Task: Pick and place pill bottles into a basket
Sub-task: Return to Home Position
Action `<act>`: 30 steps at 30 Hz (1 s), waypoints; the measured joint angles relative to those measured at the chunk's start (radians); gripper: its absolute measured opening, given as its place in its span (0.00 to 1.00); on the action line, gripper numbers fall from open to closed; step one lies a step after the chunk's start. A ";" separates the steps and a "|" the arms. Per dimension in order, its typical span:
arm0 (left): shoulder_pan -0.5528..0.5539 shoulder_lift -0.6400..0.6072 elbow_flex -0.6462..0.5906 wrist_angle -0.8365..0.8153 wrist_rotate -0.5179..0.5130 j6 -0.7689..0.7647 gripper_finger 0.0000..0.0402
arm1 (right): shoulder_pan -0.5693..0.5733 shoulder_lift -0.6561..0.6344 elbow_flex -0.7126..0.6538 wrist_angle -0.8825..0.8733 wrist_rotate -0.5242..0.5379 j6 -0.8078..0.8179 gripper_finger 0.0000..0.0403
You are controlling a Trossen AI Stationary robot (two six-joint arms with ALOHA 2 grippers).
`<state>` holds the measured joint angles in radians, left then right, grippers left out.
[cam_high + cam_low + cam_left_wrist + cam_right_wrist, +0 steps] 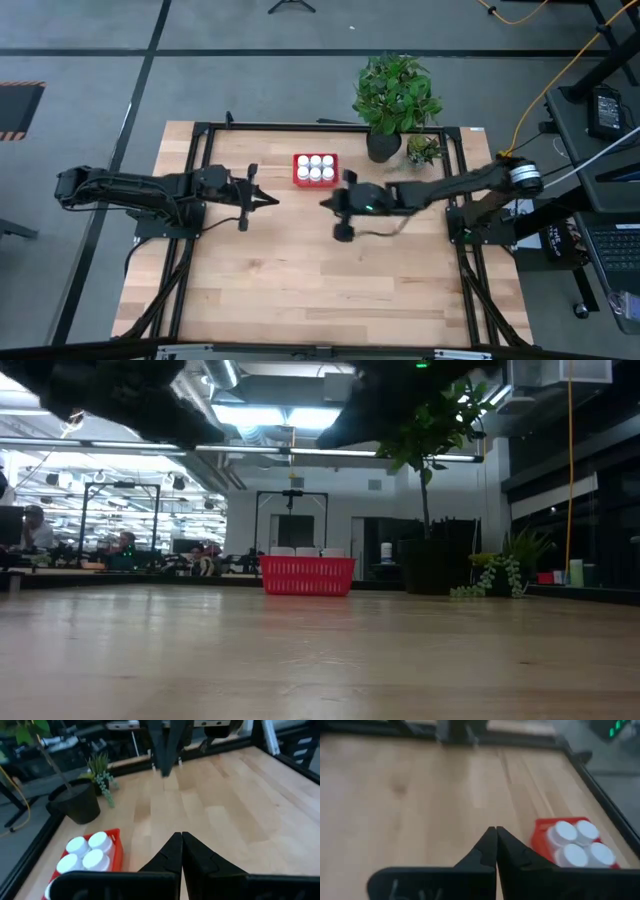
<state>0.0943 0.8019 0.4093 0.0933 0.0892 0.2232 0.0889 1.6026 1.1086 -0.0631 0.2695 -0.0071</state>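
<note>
Left gripper and right gripper hover facing each other over mid-table, each with fingers pressed together and empty, while six pill bottles stand inside the red basket at the far side, left of the plant pot.

Six pill bottles, one basket, two plants
</note>
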 joint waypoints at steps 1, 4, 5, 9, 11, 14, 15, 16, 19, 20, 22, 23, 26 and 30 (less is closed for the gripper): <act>-0.003 -0.019 -0.026 0.025 0.002 0.000 0.00 | 0.011 -0.029 -0.059 0.062 0.000 0.000 0.00; -0.009 -0.085 -0.130 0.127 -0.003 -0.014 0.00 | 0.036 -0.117 -0.212 0.220 0.000 0.018 0.00; -0.008 -0.107 -0.163 0.166 -0.011 -0.023 0.00 | 0.041 -0.151 -0.258 0.258 0.000 0.027 0.00; -0.007 -0.230 -0.276 0.248 -0.054 -0.045 0.00 | 0.052 -0.306 -0.404 0.391 0.001 0.029 0.00; -0.007 -0.289 -0.301 0.249 -0.069 -0.045 0.00 | 0.052 -0.381 -0.461 0.427 0.000 0.024 0.00; -0.007 -0.374 -0.330 0.250 -0.074 -0.016 0.00 | 0.052 -0.492 -0.537 0.440 0.000 0.002 0.00; -0.006 -0.401 -0.338 0.249 -0.083 -0.001 0.00 | 0.052 -0.530 -0.560 0.442 -0.001 -0.001 0.00; -0.006 -0.431 -0.344 0.228 -0.102 0.011 0.00 | 0.052 -0.569 -0.583 0.442 -0.004 -0.002 0.00; -0.005 -0.510 -0.345 0.150 -0.139 0.023 0.00 | 0.052 -0.683 -0.655 0.444 -0.007 -0.001 0.00; -0.005 -0.533 -0.345 0.125 -0.137 0.023 0.00 | 0.052 -0.719 -0.679 0.445 -0.008 -0.001 0.00; -0.005 -0.571 -0.345 0.087 -0.123 0.016 0.00 | 0.052 -0.788 -0.730 0.444 -0.008 -0.003 0.00; -0.005 -0.589 -0.345 0.074 -0.120 0.011 0.00 | 0.052 -0.821 -0.751 0.442 -0.008 -0.007 0.00; -0.005 -0.629 -0.345 0.056 -0.125 0.013 0.00 | 0.052 -0.924 -0.803 0.441 -0.008 -0.032 0.00; -0.005 -0.660 -0.345 0.053 -0.132 0.031 0.00 | 0.051 -1.069 -0.869 0.425 -0.008 -0.066 0.00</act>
<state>0.0891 0.1423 0.0647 0.1466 -0.0425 0.2543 0.1402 0.5340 0.2392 0.3619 0.2615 -0.0731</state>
